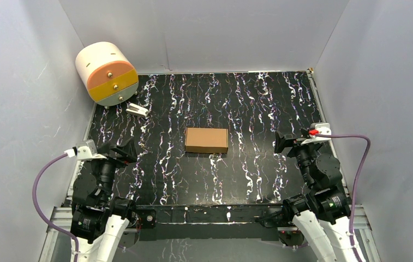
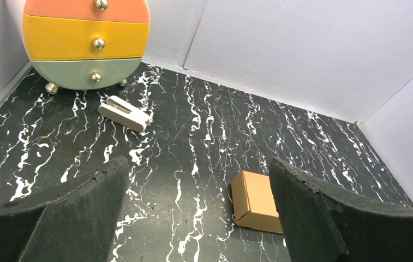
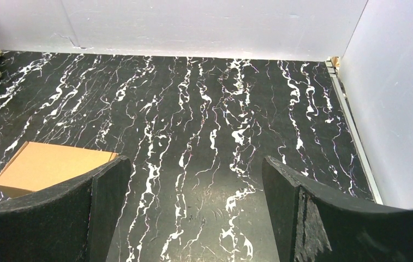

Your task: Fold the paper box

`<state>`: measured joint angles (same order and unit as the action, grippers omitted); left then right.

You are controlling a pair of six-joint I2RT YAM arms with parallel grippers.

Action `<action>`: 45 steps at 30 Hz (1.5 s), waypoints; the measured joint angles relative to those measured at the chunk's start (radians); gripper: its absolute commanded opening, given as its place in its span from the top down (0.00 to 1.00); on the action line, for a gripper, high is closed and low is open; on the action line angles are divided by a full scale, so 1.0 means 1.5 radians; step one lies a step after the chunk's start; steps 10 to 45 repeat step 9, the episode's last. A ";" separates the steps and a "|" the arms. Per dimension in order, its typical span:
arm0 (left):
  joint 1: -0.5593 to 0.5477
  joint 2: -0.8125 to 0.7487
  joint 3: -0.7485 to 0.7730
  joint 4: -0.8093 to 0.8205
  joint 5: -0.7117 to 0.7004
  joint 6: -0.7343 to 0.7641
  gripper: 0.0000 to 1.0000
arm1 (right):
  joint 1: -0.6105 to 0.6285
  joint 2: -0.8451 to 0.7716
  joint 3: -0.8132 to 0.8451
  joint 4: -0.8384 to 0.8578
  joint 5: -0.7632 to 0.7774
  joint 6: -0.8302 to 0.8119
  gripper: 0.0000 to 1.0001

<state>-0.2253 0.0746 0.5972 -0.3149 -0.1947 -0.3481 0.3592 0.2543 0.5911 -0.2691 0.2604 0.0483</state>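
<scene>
The paper box (image 1: 207,140) is a small closed brown cardboard box, lying flat on the black marbled table near its middle. It also shows in the left wrist view (image 2: 256,201) and the right wrist view (image 3: 51,166). My left gripper (image 1: 129,150) is open and empty, to the left of the box and apart from it. My right gripper (image 1: 278,143) is open and empty, to the right of the box and apart from it. In each wrist view the two dark fingers stand wide apart, with only table between them in the right one.
A cream, orange and yellow cylindrical drawer unit (image 1: 107,73) stands at the back left corner. A small white object (image 1: 137,109) lies just in front of it. Grey walls enclose the table on three sides.
</scene>
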 measured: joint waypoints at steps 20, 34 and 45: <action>0.001 0.000 0.000 0.000 -0.004 0.008 0.04 | 0.000 0.000 0.000 0.005 0.001 0.000 0.01; 0.001 0.000 0.000 0.000 -0.004 0.008 0.04 | 0.000 0.000 0.000 0.005 0.001 0.000 0.01; 0.001 0.000 0.000 0.000 -0.004 0.008 0.04 | 0.000 0.000 0.000 0.005 0.001 0.000 0.01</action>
